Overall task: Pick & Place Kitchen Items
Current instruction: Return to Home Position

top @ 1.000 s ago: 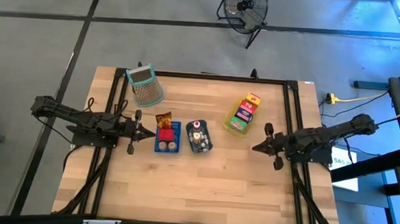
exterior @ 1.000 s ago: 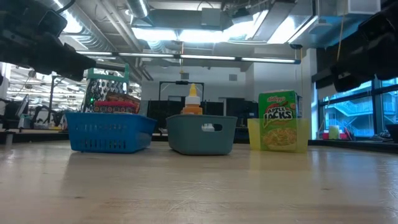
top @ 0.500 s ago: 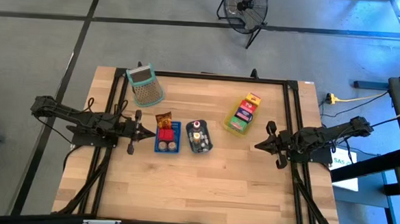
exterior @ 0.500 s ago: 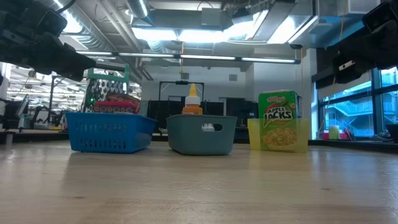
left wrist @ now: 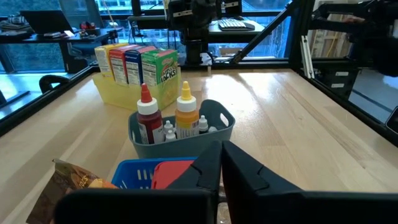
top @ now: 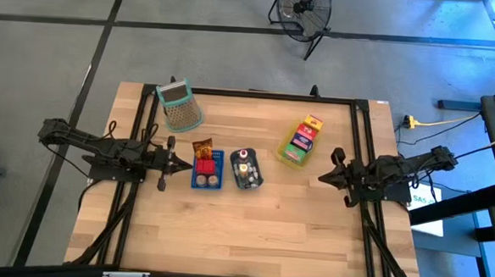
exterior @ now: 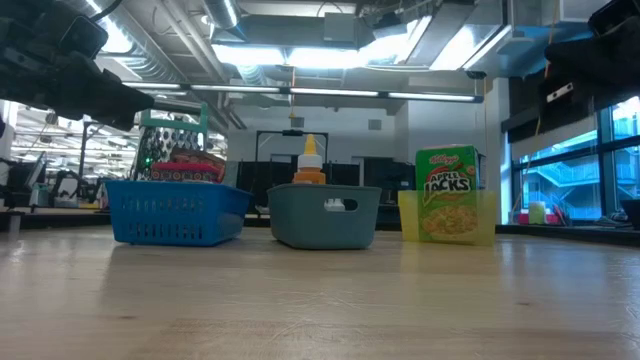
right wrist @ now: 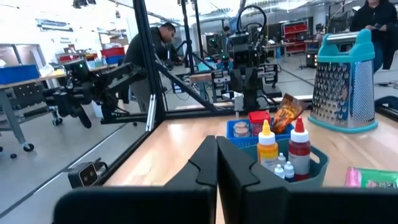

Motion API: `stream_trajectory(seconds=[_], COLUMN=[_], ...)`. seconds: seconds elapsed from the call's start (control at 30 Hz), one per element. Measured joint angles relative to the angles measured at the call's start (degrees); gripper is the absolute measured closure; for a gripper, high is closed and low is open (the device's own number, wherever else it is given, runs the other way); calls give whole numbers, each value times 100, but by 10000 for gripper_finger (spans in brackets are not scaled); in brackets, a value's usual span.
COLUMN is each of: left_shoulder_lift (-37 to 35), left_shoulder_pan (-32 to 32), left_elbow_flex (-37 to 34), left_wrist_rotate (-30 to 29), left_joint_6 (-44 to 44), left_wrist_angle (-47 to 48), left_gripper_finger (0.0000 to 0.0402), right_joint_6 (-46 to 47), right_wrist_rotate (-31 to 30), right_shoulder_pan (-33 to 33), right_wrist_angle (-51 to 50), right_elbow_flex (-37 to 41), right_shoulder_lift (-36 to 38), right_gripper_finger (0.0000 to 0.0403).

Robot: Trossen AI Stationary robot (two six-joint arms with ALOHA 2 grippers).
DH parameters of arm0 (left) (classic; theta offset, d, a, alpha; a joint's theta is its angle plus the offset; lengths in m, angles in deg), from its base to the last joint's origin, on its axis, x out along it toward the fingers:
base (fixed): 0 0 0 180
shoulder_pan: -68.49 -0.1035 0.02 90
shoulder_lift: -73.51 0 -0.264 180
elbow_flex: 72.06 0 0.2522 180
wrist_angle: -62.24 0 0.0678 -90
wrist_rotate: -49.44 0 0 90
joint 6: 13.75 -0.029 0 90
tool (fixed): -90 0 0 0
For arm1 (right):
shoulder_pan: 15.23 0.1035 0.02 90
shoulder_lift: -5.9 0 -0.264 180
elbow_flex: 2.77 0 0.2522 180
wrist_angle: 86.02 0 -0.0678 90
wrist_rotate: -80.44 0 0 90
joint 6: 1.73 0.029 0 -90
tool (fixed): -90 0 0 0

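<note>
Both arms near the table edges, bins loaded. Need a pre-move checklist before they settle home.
1. Left gripper shut, nothing between its fingers: ok.
2. Right gripper shut, empty: ok.
3. Both arms sit higher than the bin tops in the low view: ok.
4. Red bottle and yellow bottle upright in the gray bin: ok.
5. Cereal boxes upright in the yellow bin: ok.
6. Gap between the left gripper and the blue bin: small, but clear.

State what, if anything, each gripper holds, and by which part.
Nothing is held. The left gripper and the right gripper each show jaws shut with nothing between them.
</note>
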Motion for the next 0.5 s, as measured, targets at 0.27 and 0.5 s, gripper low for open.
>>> stream_trajectory(seconds=[0.27, 0.5], left_shoulder_lift=[0, 0], left_shoulder_pan=[0, 0], left_elbow_flex=[0, -2], left_wrist_rotate=[2, 0], left_joint_6=[0, 0], left_wrist_angle=[-7, -9], left_gripper_finger=[391, 395], right_joint_6=[0, 0], right_wrist_rotate=[4, 10], right_shoulder_pan=[0, 4], right_wrist_angle=[-91, -113], right_elbow_flex=[2, 2], right_shoulder_lift=[-2, -2], right_gripper_finger=[402, 402])
